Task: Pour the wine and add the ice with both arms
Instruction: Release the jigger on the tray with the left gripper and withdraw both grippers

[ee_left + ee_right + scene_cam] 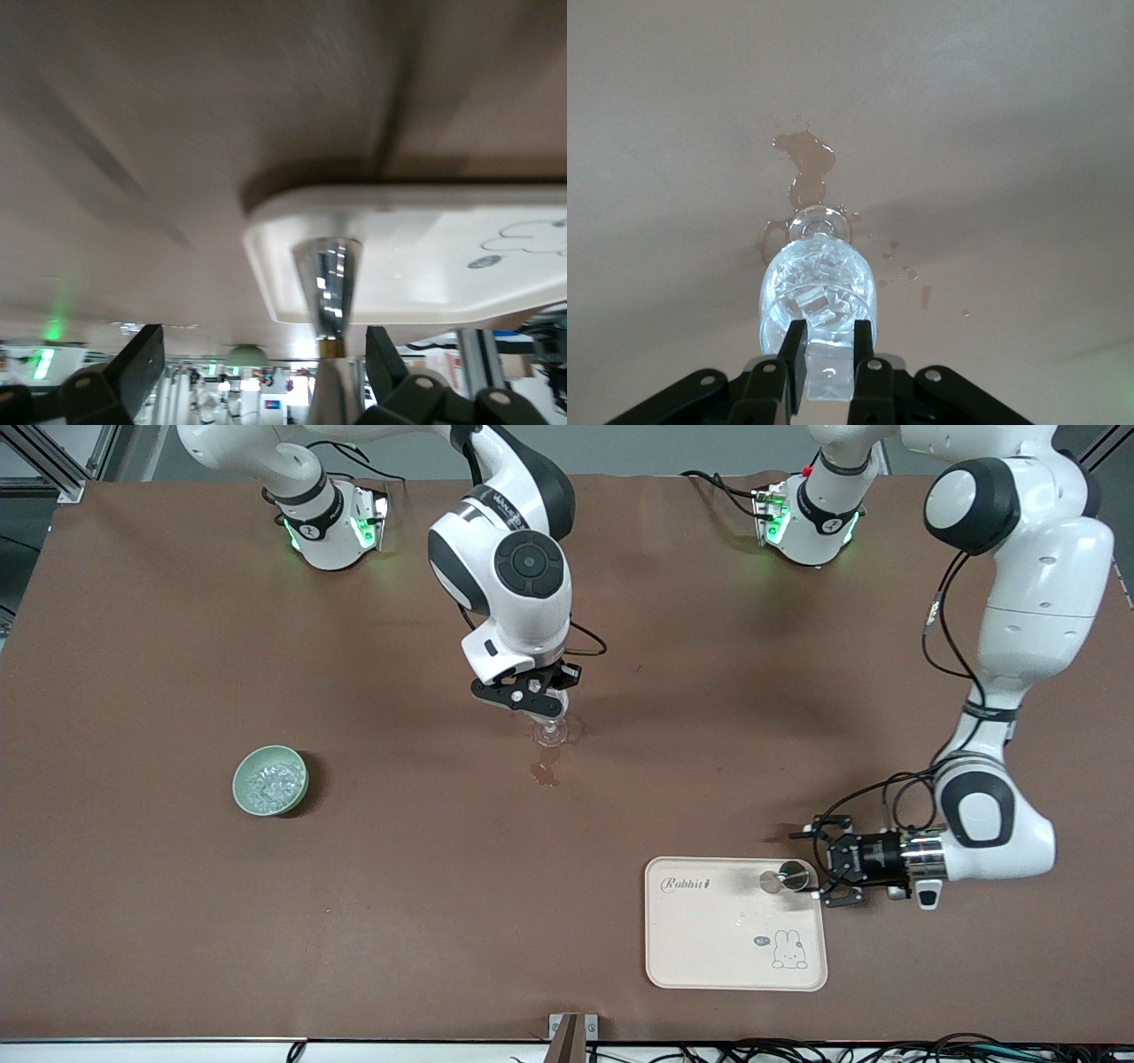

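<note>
Reaching down from its base over the middle of the brown table [133, 646], right arm bent sharply at the elbow, right gripper [540, 701] pointed downward over the stemmed glass [550, 731]; fingers drawn close together on a clear chunk of ice; small brown puddle [544, 772] just beside the glass, nearer the front camera. Stretched low toward the pale tray [709, 948], left arm folded at the elbow with forearm lying level; left gripper [819, 864] spread wide at the tray's corner; silvery jigger [784, 880] standing on the tray just beside the fingertips, held by nothing. Well apart from the tray, toward the right arm's end of the table, pale green bowl [270, 780] filled with more glittery ice.

Seen from the left wrist: dark fingers [133, 367] parted wide with the jigger [330, 283] upright between them, clear of both, on the tray [416, 257] near its rounded corner.

Seen from the right wrist: black fingers [793, 359] nearly together, pinching a clear ice piece [827, 372] directly above the glass [819, 288]; glass already heaped with ice, its foot ringed by the puddle [804, 164] and scattered drops.
</note>
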Controlling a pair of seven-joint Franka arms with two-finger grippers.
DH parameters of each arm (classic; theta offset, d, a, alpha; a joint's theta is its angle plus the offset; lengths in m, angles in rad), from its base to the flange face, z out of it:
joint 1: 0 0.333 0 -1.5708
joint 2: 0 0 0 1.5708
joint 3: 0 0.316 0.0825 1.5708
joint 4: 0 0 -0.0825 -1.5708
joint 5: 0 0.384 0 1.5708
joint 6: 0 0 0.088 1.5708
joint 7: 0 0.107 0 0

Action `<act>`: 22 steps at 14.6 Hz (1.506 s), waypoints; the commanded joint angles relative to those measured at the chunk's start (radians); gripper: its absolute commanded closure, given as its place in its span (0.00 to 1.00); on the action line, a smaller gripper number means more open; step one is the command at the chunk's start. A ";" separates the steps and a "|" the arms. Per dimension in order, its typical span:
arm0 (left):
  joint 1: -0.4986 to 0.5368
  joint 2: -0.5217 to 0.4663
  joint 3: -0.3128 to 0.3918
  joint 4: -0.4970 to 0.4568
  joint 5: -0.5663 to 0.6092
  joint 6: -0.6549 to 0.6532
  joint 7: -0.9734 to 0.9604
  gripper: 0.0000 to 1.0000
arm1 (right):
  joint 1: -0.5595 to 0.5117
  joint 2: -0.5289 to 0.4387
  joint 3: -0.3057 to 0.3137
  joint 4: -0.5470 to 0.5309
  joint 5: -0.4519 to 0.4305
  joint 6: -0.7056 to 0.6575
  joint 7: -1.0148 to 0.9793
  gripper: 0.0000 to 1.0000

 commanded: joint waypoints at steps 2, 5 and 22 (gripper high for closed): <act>0.027 -0.091 -0.013 -0.019 0.202 -0.044 0.043 0.00 | 0.015 0.006 -0.010 0.002 0.004 0.001 0.017 0.89; 0.020 -0.184 -0.055 -0.015 0.329 -0.067 0.057 0.00 | 0.011 0.006 -0.010 0.004 0.007 0.001 0.017 0.81; -0.047 -0.861 -0.176 -0.096 0.870 -0.282 0.684 0.00 | -0.020 -0.072 -0.032 0.015 -0.017 -0.008 0.001 0.00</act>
